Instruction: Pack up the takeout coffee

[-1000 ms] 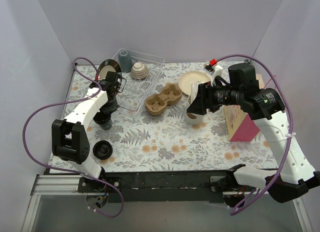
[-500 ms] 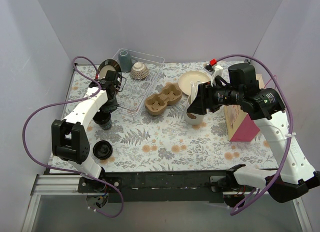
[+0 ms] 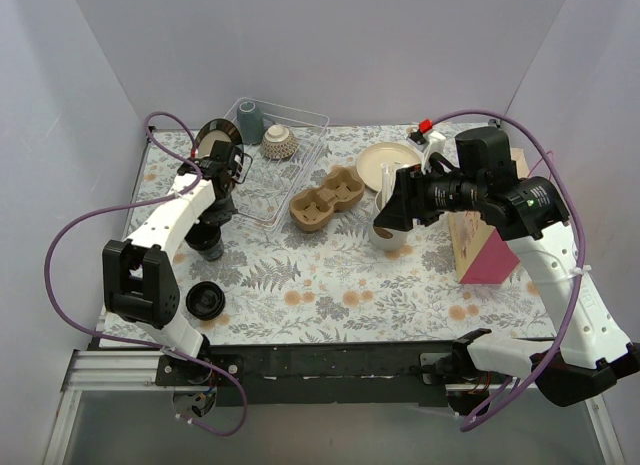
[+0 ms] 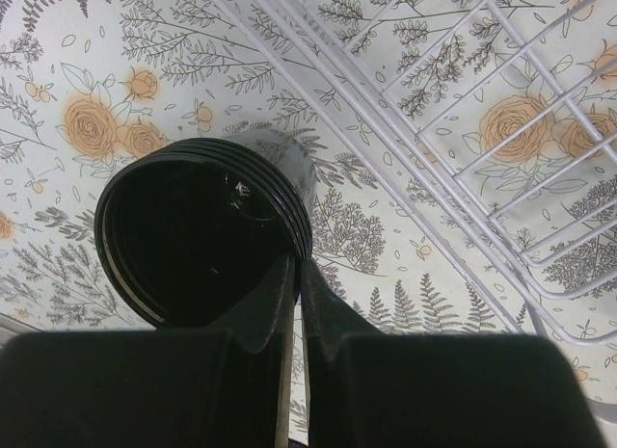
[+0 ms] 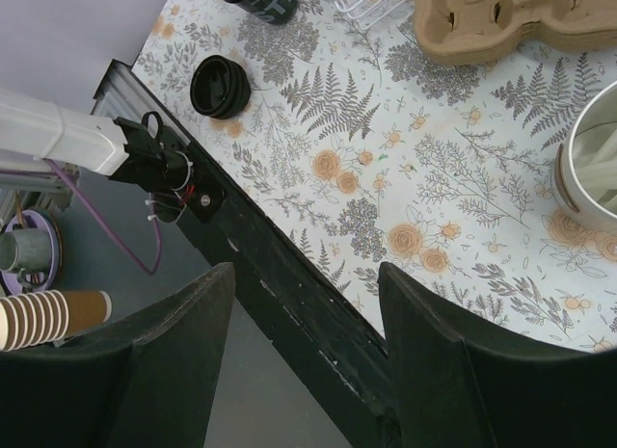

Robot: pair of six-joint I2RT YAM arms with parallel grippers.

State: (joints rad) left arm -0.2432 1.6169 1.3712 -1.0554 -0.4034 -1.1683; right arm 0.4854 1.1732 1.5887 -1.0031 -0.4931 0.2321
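Observation:
A lidless white paper cup (image 3: pixel 390 232) of clear-wrapped things stands mid-table; it also shows at the right edge of the right wrist view (image 5: pixel 590 169). My right gripper (image 3: pixel 386 215) hovers over it, open and empty (image 5: pixel 307 270). A stack of black cups (image 3: pixel 207 245) sits at the left by the wire rack. My left gripper (image 3: pixel 213 231) reaches down onto it. In the left wrist view the left gripper (image 4: pixel 295 265) is shut on the rim of the black cup stack (image 4: pixel 193 236), one finger inside and one outside. A stack of black lids (image 3: pixel 205 301) lies near the front left.
A brown pulp cup carrier (image 3: pixel 326 198) lies at the centre back. A wire rack (image 3: pixel 262 180) holds a grey cup (image 3: pixel 248 122) and a patterned bowl (image 3: pixel 277 141). A beige plate (image 3: pixel 384 165) and a pink box (image 3: pixel 485 250) are at the right.
My left gripper's jaws have closed the last bit onto the cup stack's rim. Neither arm has otherwise moved.

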